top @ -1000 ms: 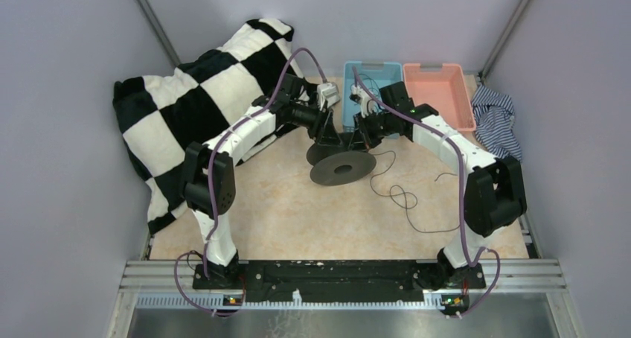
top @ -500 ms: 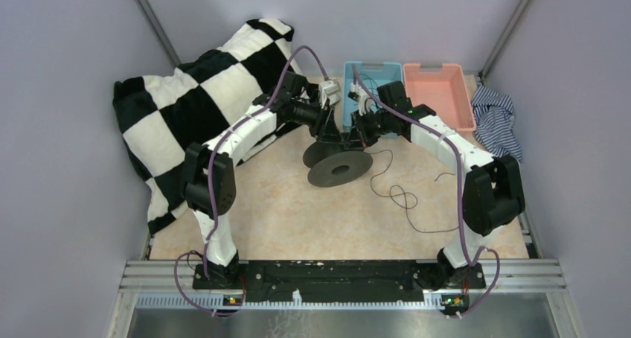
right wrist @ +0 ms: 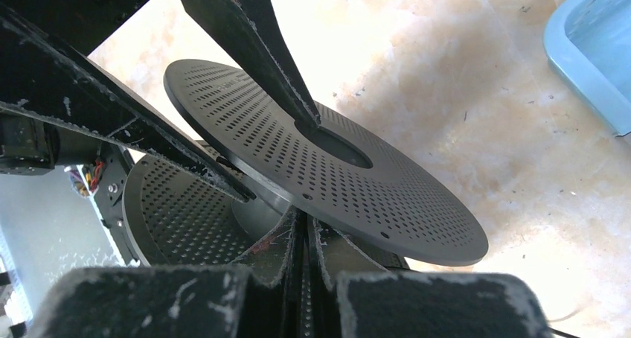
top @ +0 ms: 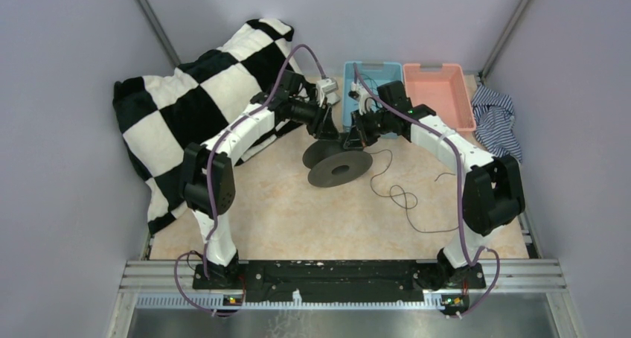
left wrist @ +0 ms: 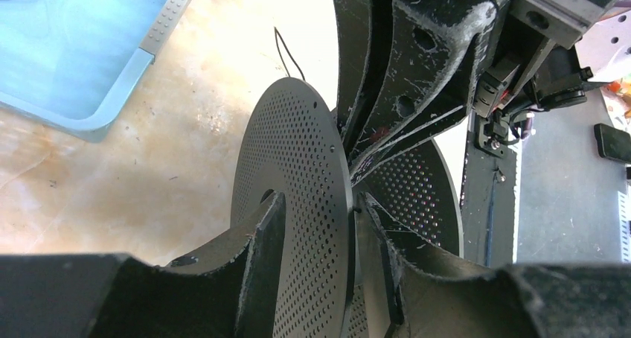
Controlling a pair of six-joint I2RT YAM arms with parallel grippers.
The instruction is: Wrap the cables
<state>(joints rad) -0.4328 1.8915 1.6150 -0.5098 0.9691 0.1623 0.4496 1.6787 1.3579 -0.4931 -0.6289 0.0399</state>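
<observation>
Spool is shifting slightly left since a second ago. Both wrist views are showing the left gripper straddling one perforated flange; whether it is pinching, cannot tell. Right wrist view is showing the right gripper clenching tight between the flanges. Overhead, the cable is lying looped on the table, right of the spool.

Two jointed arms of white shell segments and black joint housings, left arm and right arm, stand on a flat black base bar at the bottom of the frame. Thick purple cords trail along both. Up close, the matte black fingers show whitish scuffs along their edges.
</observation>
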